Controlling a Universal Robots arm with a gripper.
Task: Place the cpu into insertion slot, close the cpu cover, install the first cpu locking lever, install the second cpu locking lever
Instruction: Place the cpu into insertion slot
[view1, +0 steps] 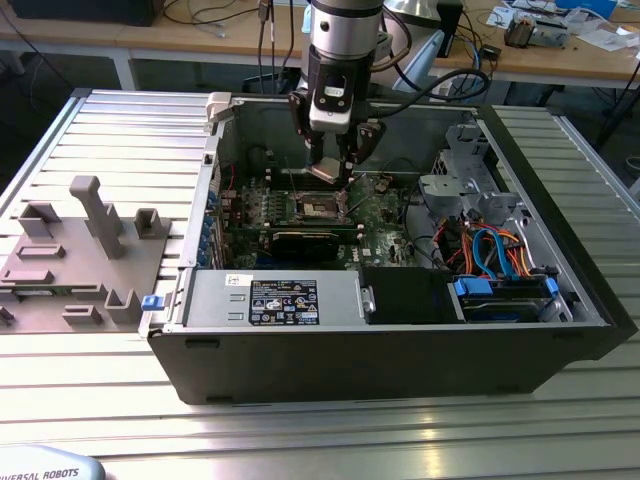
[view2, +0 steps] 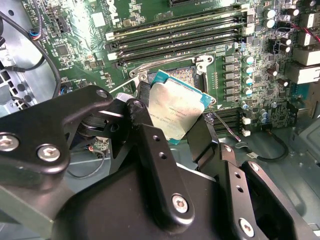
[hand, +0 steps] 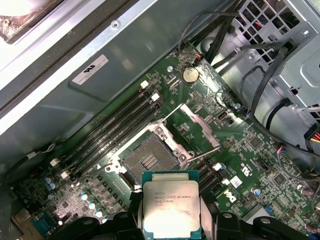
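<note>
My gripper (view1: 330, 172) hangs inside the open computer case, shut on the cpu (hand: 170, 205), a flat square chip with a silvery top. In the second wrist view the cpu (view2: 177, 110) sits tilted between the black fingers (view2: 142, 95). It is held above the green board, apart from it. The insertion slot (hand: 147, 160) lies open just beyond the chip's edge, a dark square with a metal rim, also seen at the board's middle (view1: 318, 208). The cpu cover (hand: 200, 127) is swung open beside the slot. A thin locking lever (view2: 226, 126) sticks up next to the slot.
Memory slots (hand: 115, 130) run along one side of the slot, and a black card (view1: 315, 240) lies in front of it. The case holds a power supply (view1: 290, 298) and a drive cage with cables (view1: 500, 260). A grey fixture (view1: 90, 240) stands at the exterior view's left.
</note>
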